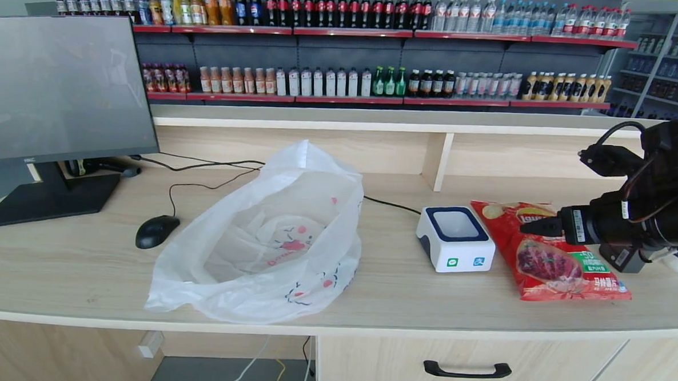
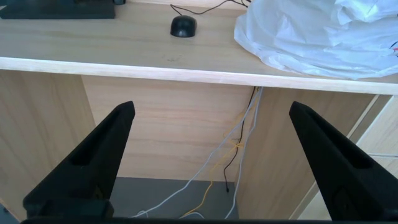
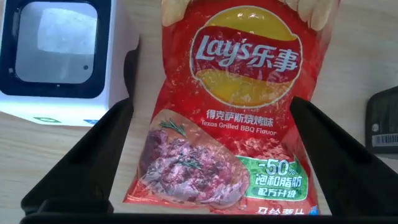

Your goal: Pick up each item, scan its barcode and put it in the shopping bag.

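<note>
head view: the chip bag [image 1: 548,254] lies flat and face up on the right part of the counter [image 1: 55,270], just right of the scanner [image 1: 456,238]. its long axis runs far to near, top end far, lower end swung a little right. the right gripper [image 3: 211,106] hangs over it, fingers [image 3: 93,162] spread either side, holding nothing. left of the scanner slumps the shopping bag [image 1: 268,239], mouth agape, then a mouse [image 1: 157,231] and a monitor [image 1: 57,86]. the left gripper [image 2: 211,109], also spread wide, sits low before the counter's near edge.
</note>
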Robot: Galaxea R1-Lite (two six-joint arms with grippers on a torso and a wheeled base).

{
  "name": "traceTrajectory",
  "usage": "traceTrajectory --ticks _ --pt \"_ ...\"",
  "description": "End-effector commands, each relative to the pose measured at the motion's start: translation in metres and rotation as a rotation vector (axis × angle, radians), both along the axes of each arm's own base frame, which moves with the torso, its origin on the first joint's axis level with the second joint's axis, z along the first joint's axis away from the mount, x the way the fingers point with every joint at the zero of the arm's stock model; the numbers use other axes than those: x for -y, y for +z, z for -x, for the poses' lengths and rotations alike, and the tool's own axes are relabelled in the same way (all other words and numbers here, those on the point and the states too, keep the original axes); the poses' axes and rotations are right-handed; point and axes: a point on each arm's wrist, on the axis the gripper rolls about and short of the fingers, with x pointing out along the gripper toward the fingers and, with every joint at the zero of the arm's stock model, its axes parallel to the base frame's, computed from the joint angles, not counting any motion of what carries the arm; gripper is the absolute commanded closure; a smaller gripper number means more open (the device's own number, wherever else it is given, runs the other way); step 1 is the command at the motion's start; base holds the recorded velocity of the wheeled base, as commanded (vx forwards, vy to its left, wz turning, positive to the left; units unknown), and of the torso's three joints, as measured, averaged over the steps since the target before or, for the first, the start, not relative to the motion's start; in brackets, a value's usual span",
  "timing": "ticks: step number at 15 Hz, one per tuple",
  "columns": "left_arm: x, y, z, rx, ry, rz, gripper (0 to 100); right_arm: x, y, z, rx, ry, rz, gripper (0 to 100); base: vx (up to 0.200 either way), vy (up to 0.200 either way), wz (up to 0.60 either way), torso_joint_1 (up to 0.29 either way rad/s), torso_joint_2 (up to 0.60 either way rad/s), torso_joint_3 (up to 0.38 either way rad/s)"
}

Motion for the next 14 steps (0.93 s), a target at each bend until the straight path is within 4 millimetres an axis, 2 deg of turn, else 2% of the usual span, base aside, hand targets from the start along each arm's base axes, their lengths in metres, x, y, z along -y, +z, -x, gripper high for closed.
traceTrajectory --ticks 1,5,10,14 --pt "0.000 0.000 0.000 0.000 0.001 0.001 0 0.014 0.002 -0.010 -0.017 -0.030 0.010 0 0.000 0.000 0.00 0.000 0.00 0.000" --pt "0.000 0.000 0.000 0.000 0.000 0.001 0 0.027 -0.005 -0.016 -0.044 -0.022 -0.035 0 0.000 0.000 0.00 0.000 0.00 0.000" --pt "0.000 0.000 0.000 0.000 0.001 0.001 0 0.020 -0.019 -0.029 -0.080 0.002 -0.036 0 0.000 0.000 0.00 0.000 0.00 0.000" --pt "0.000 0.000 0.000 0.000 0.001 0.001 0 0.020 -0.018 -0.037 -0.071 0.009 -0.042 0 0.000 0.000 0.00 0.000 0.00 0.000"
